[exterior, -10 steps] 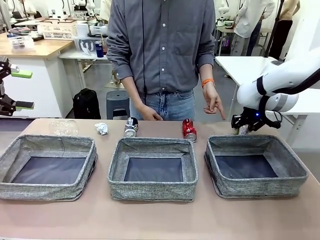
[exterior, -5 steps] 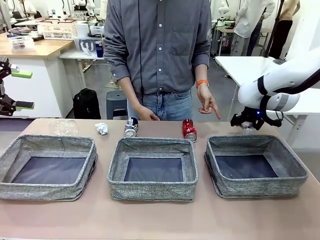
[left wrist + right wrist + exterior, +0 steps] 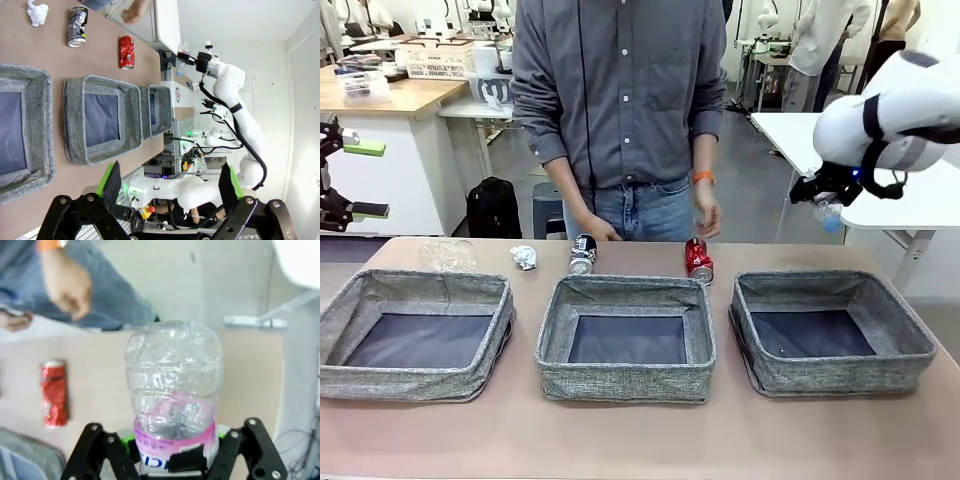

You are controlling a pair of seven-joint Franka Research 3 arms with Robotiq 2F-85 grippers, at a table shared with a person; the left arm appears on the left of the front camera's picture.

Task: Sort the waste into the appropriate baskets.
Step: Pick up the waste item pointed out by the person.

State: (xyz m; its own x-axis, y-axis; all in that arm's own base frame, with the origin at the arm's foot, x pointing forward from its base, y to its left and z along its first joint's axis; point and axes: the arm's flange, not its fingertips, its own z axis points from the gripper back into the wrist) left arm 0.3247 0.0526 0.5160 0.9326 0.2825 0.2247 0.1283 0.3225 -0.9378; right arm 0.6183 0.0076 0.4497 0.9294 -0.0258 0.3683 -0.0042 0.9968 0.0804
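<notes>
My right gripper (image 3: pixel 819 197) hangs high over the far right of the table, shut on a clear plastic bottle (image 3: pixel 829 213) with a pink label; the bottle (image 3: pixel 173 385) lies crosswise between its jaws. On the table's far side lie a second clear bottle (image 3: pixel 447 254), a white wad (image 3: pixel 523 257), a black-and-white can (image 3: pixel 582 254) and a red can (image 3: pixel 698 261). Three grey baskets sit in a row: left (image 3: pixel 410 382), middle (image 3: pixel 620 384), right (image 3: pixel 840 377). My left gripper (image 3: pixel 350 180) waits open at the far left, off the table, and its fingers (image 3: pixel 111 180) hold nothing.
A person in a grey shirt stands at the far edge, one hand (image 3: pixel 705 214) hanging above the red can (image 3: pixel 54 399), the other by the black-and-white can (image 3: pixel 77 26). A white table (image 3: pixel 800 130) stands behind the right arm.
The right arm has lifted the bottle from just behind the right basket to well above it. The person has shifted left and drawn the pointing hand back.
</notes>
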